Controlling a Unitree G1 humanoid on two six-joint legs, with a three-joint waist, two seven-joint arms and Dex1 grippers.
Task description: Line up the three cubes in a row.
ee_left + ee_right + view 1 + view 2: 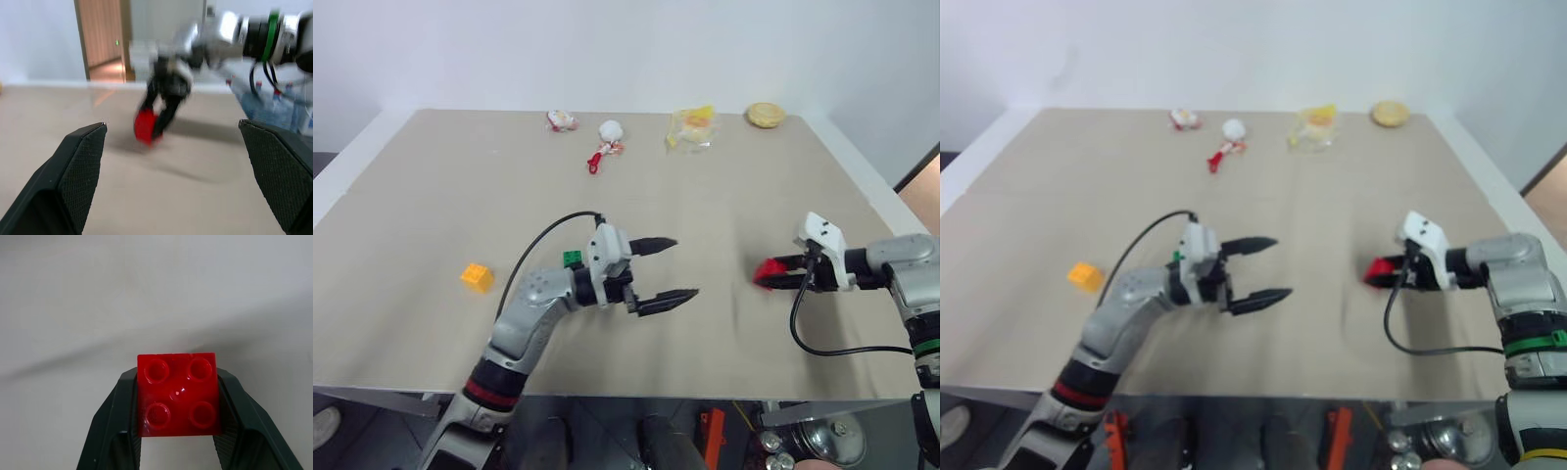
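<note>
Presently the red cube sits clamped by its flat sides in the right gripper, near the table's right edge. Green cube mid-table, yellow-orange cube leftward. Rigid, light, smooth-sided: grasp flat faces. Left gripper wide, empty.

green cube: partly hidden behind the left wrist, most of its top showing in the left eye view | red cube: blurred in the left wrist view, sides covered by the right gripper fingers | far-edge snacks: too small to identify | right arm: cut by right edge
</note>
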